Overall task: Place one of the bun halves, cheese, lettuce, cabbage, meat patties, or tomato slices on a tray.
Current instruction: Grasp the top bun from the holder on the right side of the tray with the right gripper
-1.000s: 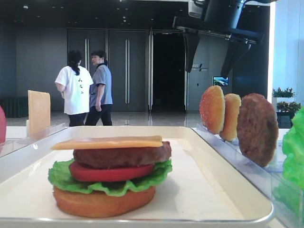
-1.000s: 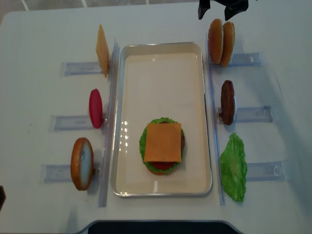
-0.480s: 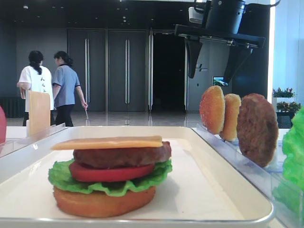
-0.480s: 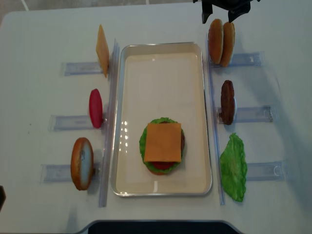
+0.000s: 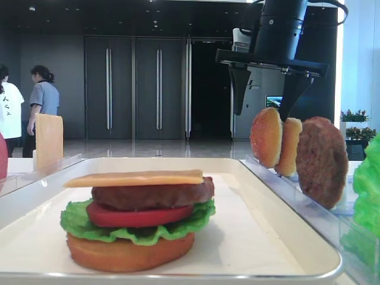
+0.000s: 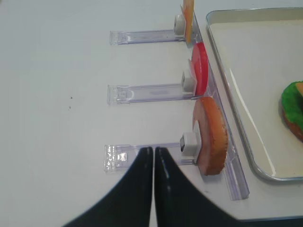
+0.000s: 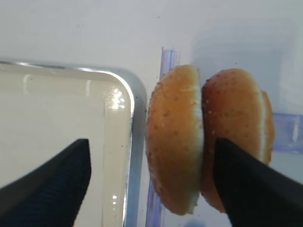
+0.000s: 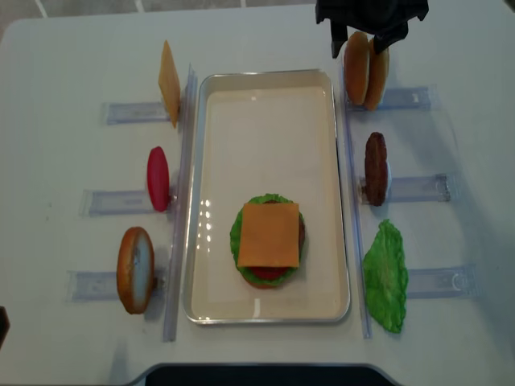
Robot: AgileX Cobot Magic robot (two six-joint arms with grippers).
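Tray (image 8: 196, 201) glossy white, shiny rim; racks (image 8: 129, 112) clear plastic; patty (image 5: 321, 160) rough, grainy; cheese (image 8: 269, 234) smooth, matt.

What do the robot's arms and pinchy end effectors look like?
Both are black. The right end effector has a round black wrist, a flat crossbar and two tapered, pointed fingers, with a black cable looping above. The left end effector shows two smooth, glossy black fingers narrowing to tips.

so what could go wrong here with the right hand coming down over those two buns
The two seeded bun halves stand pressed together on edge, and the open right hand straddles mainly the one nearer the tray. Closing could drag or topple the other one. One finger hangs over the tray's rim and might catch it going lower.
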